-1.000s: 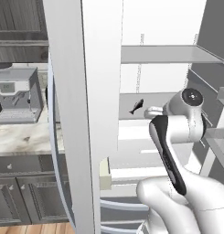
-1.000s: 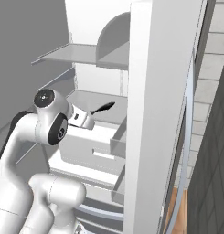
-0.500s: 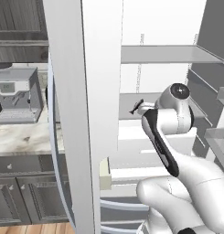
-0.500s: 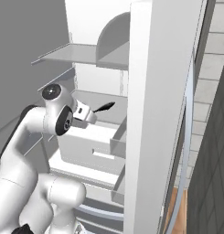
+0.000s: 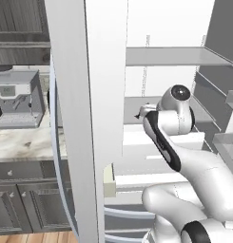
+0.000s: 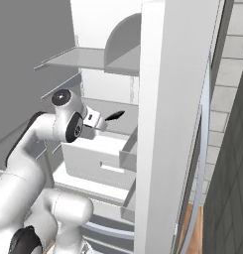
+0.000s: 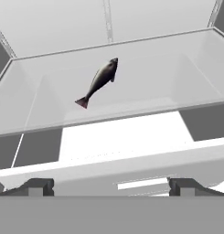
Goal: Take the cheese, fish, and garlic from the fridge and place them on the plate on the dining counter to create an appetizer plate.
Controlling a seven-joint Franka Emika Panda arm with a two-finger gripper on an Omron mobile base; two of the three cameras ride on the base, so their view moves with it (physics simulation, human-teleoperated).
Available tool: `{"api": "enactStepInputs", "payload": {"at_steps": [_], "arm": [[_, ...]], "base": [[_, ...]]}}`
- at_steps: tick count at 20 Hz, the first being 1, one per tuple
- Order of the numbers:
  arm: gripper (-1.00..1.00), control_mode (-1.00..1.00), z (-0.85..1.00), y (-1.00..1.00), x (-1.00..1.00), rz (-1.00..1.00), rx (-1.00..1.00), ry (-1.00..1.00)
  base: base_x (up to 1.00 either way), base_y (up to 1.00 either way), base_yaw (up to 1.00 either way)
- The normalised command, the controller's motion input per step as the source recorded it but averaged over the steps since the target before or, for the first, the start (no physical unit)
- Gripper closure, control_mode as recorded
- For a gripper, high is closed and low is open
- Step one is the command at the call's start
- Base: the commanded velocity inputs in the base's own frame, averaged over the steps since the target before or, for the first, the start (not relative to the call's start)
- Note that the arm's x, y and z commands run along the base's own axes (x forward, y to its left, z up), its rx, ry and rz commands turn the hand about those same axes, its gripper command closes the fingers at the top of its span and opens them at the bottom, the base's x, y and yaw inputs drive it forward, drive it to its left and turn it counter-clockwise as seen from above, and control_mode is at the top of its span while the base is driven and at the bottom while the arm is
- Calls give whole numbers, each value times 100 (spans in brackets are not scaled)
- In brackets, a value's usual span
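Observation:
The fridge stands open with my arm reaching inside. The fish, slim and black-grey, lies on a clear glass shelf with its tail toward me. The fish is also in the right base view, just past my hand. My gripper is open, short of the fish and higher than the shelf, with nothing between its fingers. In the right base view the gripper points at the fish. The garlic, plate and dining counter are out of view.
A white drawer sits under the glass shelf. A higher grey shelf hangs above my hand. Door bins line the right side. A coffee machine stands on the marble wall counter to the left of the fridge.
My hand has swung left and deeper into the fridge, closing on the fish. The fish has not moved and the jaws have stayed open.

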Motion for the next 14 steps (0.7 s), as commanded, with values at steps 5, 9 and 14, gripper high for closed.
{"api": "enactStepInputs", "payload": {"at_steps": [5, 9, 14], "arm": [[-100, -100, -6, 5, 33, -1, 0, 0], [-100, -100, -16, 13, 30, -2, 0, 0], [-100, -100, -25, 9, 24, -4, 0, 0]], "base": [[0, 0, 0], [0, 0, 0], [0, 0, 0]]}}
